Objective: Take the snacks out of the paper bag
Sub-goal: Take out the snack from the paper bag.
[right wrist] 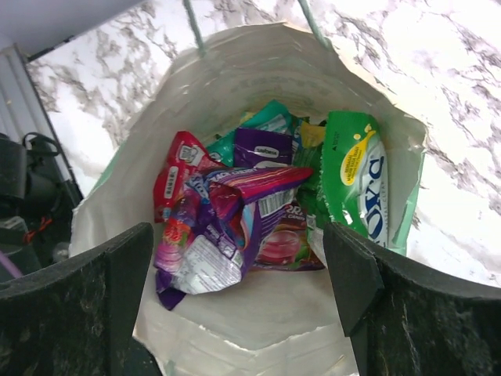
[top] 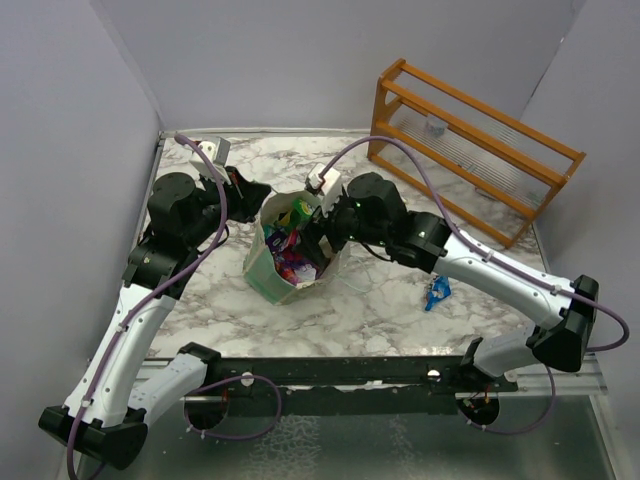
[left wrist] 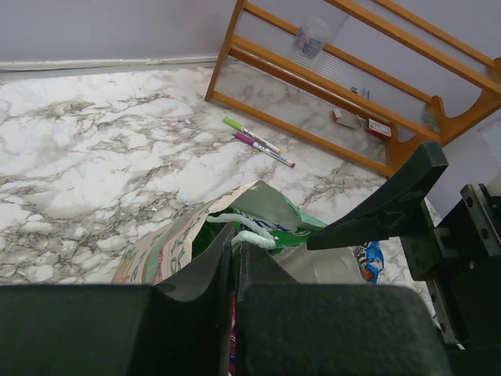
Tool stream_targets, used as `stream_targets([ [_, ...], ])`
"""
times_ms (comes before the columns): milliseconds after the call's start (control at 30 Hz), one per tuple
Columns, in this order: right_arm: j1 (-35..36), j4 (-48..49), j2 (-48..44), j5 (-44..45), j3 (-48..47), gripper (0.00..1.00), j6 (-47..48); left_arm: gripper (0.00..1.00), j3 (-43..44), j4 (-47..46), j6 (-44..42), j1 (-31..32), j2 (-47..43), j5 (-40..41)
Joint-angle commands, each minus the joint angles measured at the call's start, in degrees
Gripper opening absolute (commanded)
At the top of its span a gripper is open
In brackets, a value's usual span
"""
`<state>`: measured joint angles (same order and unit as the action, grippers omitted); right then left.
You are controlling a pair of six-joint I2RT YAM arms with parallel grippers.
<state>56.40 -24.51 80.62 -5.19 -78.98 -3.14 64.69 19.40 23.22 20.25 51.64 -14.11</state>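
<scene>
The pale green paper bag (top: 268,268) stands open mid-table, its cream inside (right wrist: 258,55) filling the right wrist view. Several snacks lie in it: a crumpled purple packet (right wrist: 223,227), a green one (right wrist: 356,176), a red one (right wrist: 178,166) and a teal one (right wrist: 270,119). My right gripper (right wrist: 239,270) hangs open over the bag's mouth (top: 318,235), nothing between its fingers. My left gripper (left wrist: 235,236) is shut on the bag's white cord handle (left wrist: 254,232), above the rim. One blue packet (top: 437,291) lies on the table to the right.
A wooden rack (top: 478,148) stands at the back right, with small items on its shelf (left wrist: 356,119). Two pens (left wrist: 258,142) lie on the marble in front of it. Grey walls close the left and back sides.
</scene>
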Motion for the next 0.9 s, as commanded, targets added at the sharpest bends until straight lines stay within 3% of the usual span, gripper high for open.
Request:
stream_targets([
  [0,0.0,-0.9,2.6,4.9,-2.9,0.89,2.0,0.00,2.1,-3.7,0.3,-0.1,-1.5,-1.2],
  [267,0.0,-2.2,7.3,12.5,-5.3,0.89,6.7,0.00,1.9,-3.8,0.2,-0.1,-1.3,-1.1],
  [433,0.0,-2.3,10.0,17.6,-6.1,0.85,7.7,0.00,1.7,-3.8,0.2,-0.1,-1.1,-1.3],
  [867,0.0,-3.2,13.3,21.4,-5.2,0.71,9.9,0.00,1.5,-4.3,0.3,-0.1,-0.5,-1.4],
])
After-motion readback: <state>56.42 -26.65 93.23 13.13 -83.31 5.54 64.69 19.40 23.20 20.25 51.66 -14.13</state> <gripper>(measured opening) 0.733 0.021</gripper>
